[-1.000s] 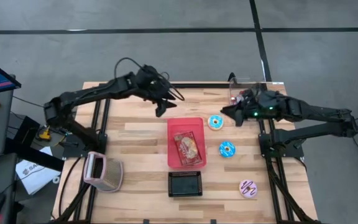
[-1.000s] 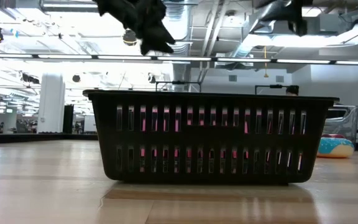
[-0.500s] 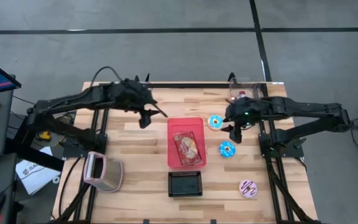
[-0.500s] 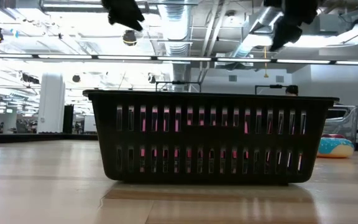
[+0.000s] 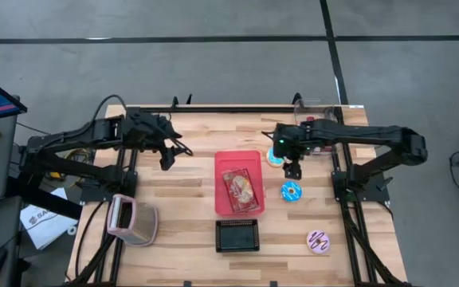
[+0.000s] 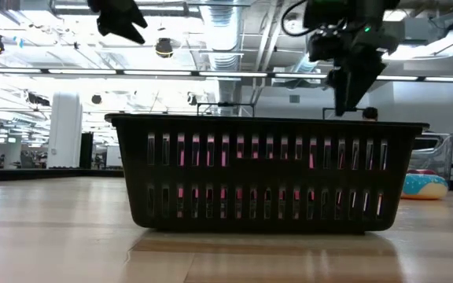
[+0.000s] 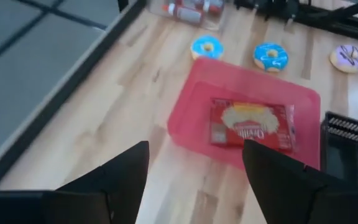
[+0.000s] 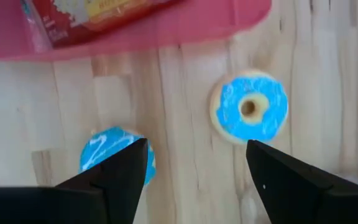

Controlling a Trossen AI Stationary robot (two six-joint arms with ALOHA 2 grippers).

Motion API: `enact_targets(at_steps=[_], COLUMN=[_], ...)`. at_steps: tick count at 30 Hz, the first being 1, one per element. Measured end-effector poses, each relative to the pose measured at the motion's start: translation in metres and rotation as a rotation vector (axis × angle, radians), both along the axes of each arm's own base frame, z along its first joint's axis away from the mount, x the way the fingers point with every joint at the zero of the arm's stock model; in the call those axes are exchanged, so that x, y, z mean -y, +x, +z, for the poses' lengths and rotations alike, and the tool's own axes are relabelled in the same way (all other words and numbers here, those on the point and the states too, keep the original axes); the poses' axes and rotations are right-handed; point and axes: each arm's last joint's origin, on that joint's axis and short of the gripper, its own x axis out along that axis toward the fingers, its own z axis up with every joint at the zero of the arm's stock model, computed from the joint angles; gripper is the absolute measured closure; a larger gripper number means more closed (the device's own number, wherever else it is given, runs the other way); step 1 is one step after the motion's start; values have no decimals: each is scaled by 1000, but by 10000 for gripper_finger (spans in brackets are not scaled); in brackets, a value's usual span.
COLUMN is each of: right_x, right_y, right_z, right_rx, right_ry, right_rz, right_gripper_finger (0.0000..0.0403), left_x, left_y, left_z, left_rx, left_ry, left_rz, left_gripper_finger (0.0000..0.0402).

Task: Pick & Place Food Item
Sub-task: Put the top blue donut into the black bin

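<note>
From above, the right end effector, fingers spread, hangs between two blue donuts: one at its eleven o'clock, the other at six. The right wrist view shows both donuts ahead. The left end effector, also spread, is drawing away to the left.

Pale planked wood table, glossy pink plastic tray, matt black slotted plastic basket.

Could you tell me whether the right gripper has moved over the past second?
Yes. The right gripper has dropped lower over the table, between the two blue donuts.
</note>
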Motion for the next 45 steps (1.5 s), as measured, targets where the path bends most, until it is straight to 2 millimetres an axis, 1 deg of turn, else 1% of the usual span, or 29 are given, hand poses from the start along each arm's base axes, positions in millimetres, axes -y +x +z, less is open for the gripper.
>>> enact_targets(at_steps=[3,7,11,18,20,27,41,45], right_x=[7,16,26,49,52,50,47,47], right_y=[10,17,24,31,32,37,31,28], right_z=[-11,-28,-41,-59,-65,-75,-98,-104], right_rx=[-14,-75,-101,-112,-122,-106,-78,-88], right_ry=[21,66,80,83,95,111,109,78], right_rz=[18,21,26,-21,-30,-32,-83,-106], right_gripper_finger=[137,137,137,137,137,137,137,137], left_x=[2,3,4,9,11,15,16,17], left_y=[-4,-6,-7,-6,-6,-4,-3,-3], left_z=[-13,-26,-37,-46,-47,-48,-46,-46], left_rx=[0,25,47,70,77,90,122,126], left_ry=[-46,-89,-104,-102,-103,-120,-150,-172], left_rz=[-2,-17,-36,-67,-74,-85,-73,-77], left_gripper_finger=[148,146,142,141,141,141,141,141])
